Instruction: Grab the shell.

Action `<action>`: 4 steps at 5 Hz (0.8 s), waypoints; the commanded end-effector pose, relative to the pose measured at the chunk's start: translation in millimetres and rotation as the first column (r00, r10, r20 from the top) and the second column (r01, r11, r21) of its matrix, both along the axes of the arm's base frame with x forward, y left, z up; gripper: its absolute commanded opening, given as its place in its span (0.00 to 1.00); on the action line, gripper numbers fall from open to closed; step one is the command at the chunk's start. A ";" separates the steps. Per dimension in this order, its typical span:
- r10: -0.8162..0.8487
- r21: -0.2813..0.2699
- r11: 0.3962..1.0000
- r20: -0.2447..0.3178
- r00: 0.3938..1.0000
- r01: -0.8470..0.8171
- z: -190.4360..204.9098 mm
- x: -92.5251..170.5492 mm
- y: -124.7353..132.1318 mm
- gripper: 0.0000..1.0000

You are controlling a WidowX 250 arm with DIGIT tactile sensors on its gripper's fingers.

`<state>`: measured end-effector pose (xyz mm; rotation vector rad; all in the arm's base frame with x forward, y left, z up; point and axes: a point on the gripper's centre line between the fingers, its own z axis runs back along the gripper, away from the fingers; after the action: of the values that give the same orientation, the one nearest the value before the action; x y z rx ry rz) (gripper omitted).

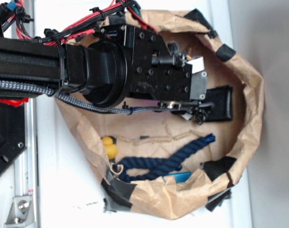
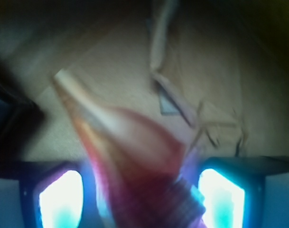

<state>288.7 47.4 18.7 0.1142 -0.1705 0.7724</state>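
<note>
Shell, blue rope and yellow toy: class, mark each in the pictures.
shell [image 2: 130,142], wrist view, on its reddish body.
blue rope [image 1: 170,159], exterior view, on its middle strand.
yellow toy [image 1: 109,148], exterior view, on its rounded body.

My arm reaches in from the left, wrist level. The gripper points right. In the wrist view, my fingers clamp the shell.

We see the small spiral shell, blurred, reddish-orange with a pale pinkish opening, its long tapered point aimed up-left over brown paper.
</note>
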 end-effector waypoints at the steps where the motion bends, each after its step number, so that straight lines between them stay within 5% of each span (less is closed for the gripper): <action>1: -0.099 0.053 0.994 -0.022 0.995 0.100 10.1 -3.7 20.4 1.00; 2: -0.198 0.045 0.979 -0.033 0.980 0.200 6.5 -5.9 24.7 0.00; 4: -0.206 -0.044 0.978 -0.078 0.976 0.203 22.8 -7.2 17.3 0.00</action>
<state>274.3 48.4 22.7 0.0991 -0.0333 0.5490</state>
